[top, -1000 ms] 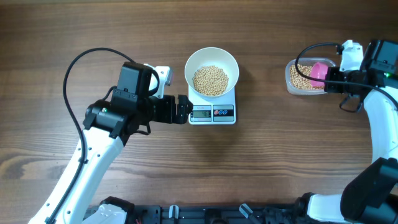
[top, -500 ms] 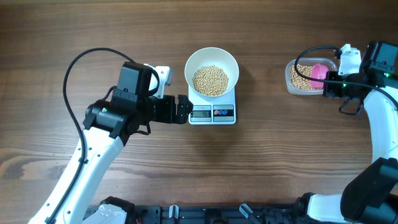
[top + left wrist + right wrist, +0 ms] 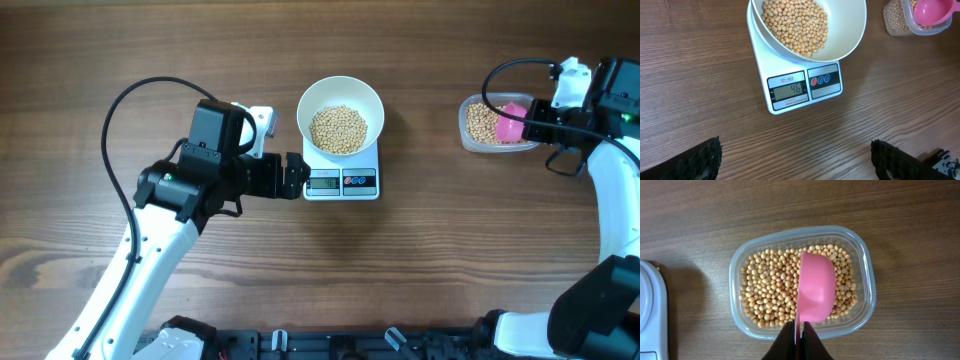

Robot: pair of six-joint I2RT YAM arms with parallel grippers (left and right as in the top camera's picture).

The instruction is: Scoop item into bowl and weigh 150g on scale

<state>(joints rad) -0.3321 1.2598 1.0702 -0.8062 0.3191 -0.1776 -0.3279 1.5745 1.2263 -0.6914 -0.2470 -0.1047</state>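
- My right gripper (image 3: 798, 339) pinches a pink plastic scoop (image 3: 816, 287) over a clear plastic tub (image 3: 790, 231) of tan beans (image 3: 765, 295).
- Round white bowl (image 3: 847, 30) on white square scale (image 3: 765, 70): display reads 46, so more scooping is needed.

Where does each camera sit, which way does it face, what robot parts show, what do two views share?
Overhead: above table, facing straight down; left arm, right arm, scale, bowl, tub.
Left wrist: on left arm, facing scale's display; open left tool along bottom.
Right wrist: above tub, facing down; shut right tool pinching pink scoop.
Shared: both wrist views show tub and scoop.
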